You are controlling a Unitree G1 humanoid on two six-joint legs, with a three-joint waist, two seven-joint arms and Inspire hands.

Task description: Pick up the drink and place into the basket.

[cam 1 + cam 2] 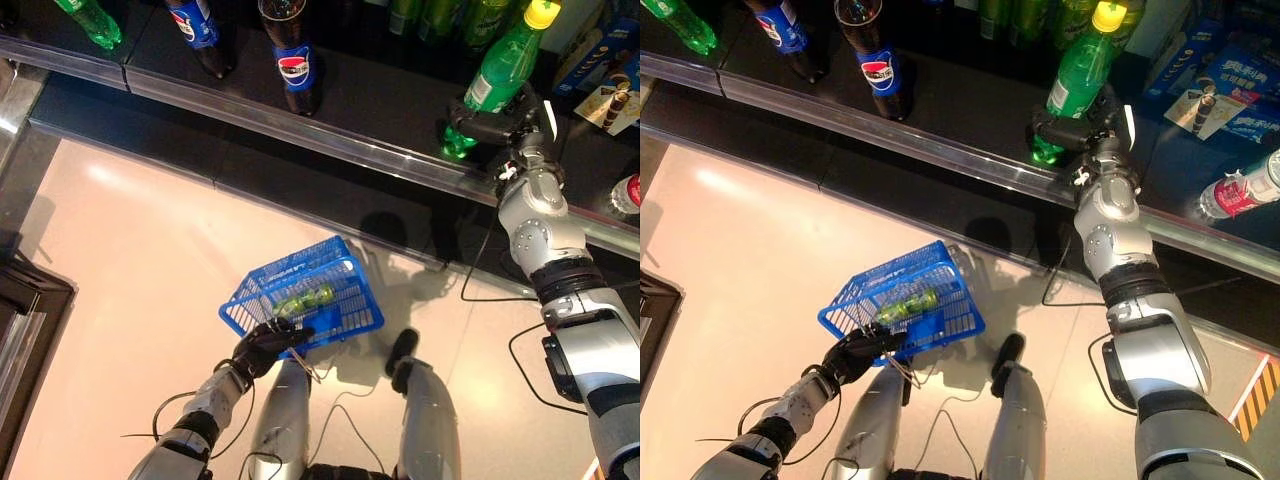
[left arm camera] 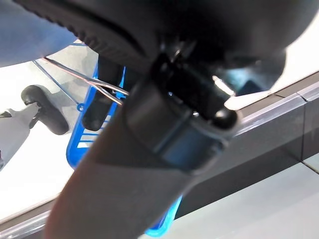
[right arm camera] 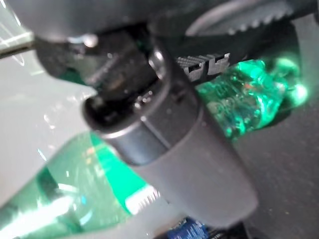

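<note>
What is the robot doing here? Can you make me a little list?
right robot hand: wrapped round the green bottle standing on the dark shelf
left robot hand: holding the blue basket by its rim
in the basket: two green cans, lying down
basket place: low, above the pale floor
also on shelf: dark cola bottles

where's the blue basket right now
The blue basket hangs low over the pale floor on the robot's left, its handle gripped by the left hand. Two green cans already lie inside it.
</note>
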